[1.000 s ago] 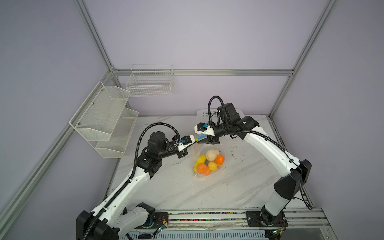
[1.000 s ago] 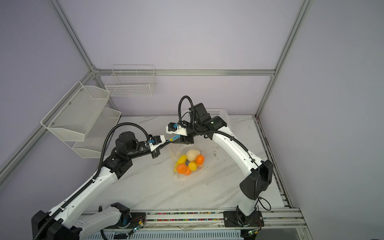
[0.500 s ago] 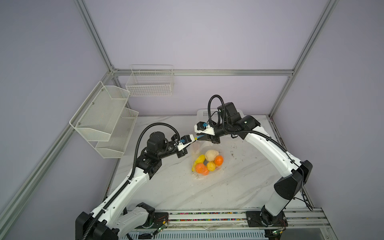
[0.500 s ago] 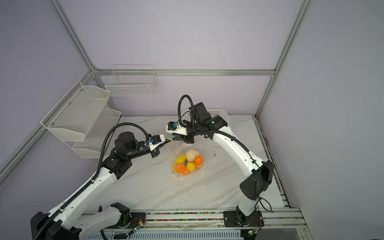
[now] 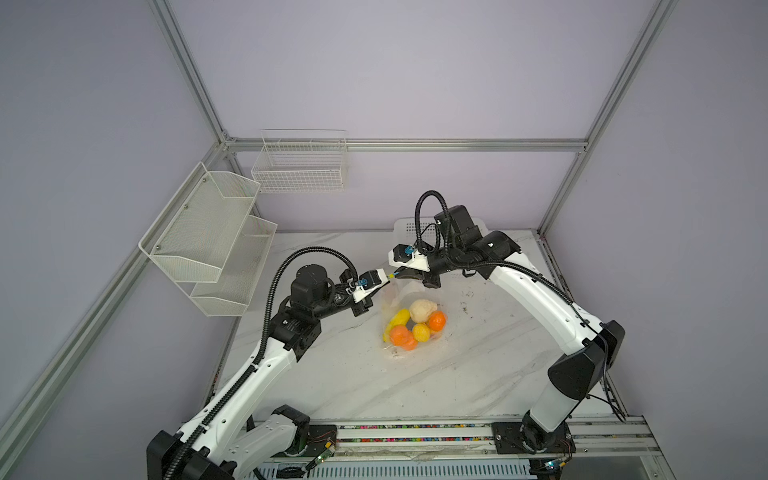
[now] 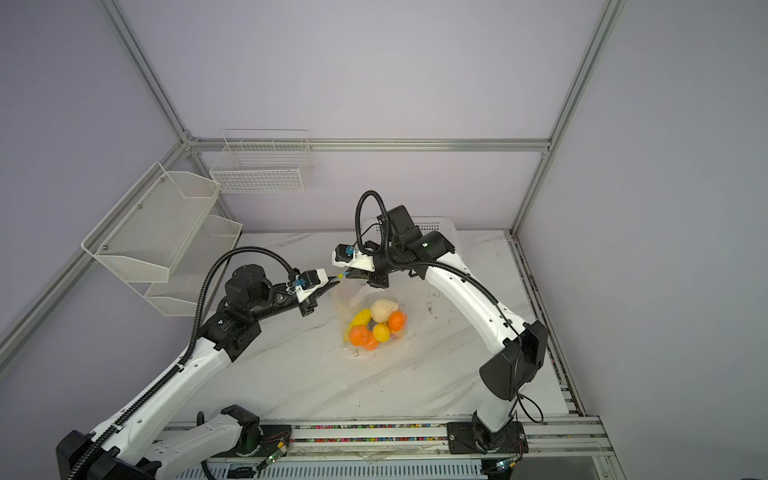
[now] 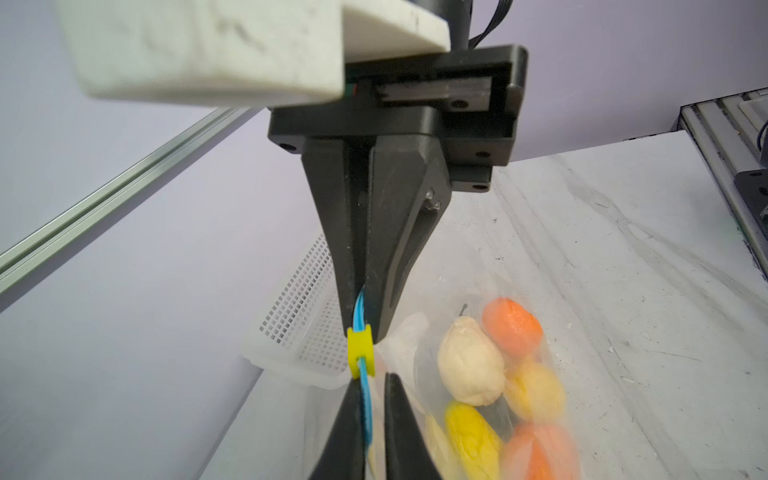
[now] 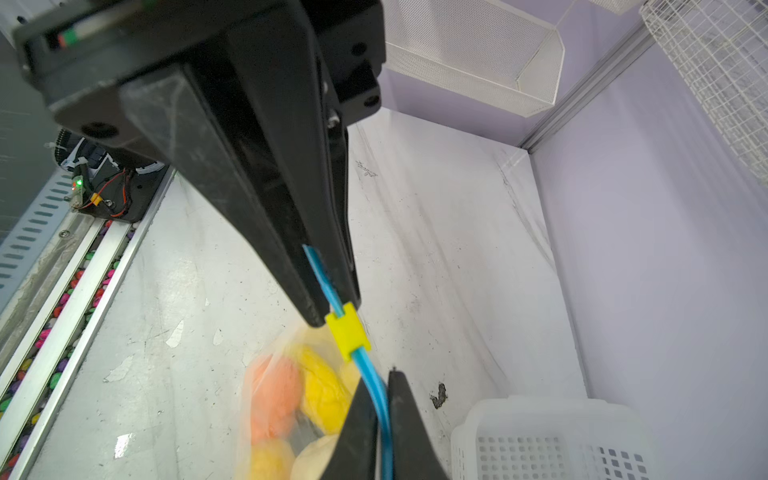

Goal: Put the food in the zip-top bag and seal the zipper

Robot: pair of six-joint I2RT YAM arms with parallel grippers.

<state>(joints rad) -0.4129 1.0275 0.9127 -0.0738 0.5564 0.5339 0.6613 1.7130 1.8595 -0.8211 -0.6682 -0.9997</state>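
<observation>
Both claws meet tip to tip above mid-table, a little toward the far side. Left claw [image 5: 387, 280] all but closed, pinching the zipper [image 7: 365, 399]. Its wrist view shows the blue strip running between the fingers [image 7: 399, 428] with a sliver of gap on one side. Right claw [image 5: 397, 274] comes in from the right, clamped tight on the same strip. Yellow tab [image 7: 360, 351] sits on the strip between the two tips, hard by the right claw's. Bag [image 5: 394, 297] hangs below the claws, mouth edge gathered at the grip. Cannot tell whether its bottom rests on the table [image 5: 365, 386]. Food [image 5: 417, 326] is bunched in the bag's lower end: bulb [image 5: 422, 311], tangerines [image 5: 436, 321] and yellow pieces [image 5: 420, 331] show through the plastic. Basket [image 5: 404, 226] at the far edge behind the right arm, apart from the bag.
</observation>
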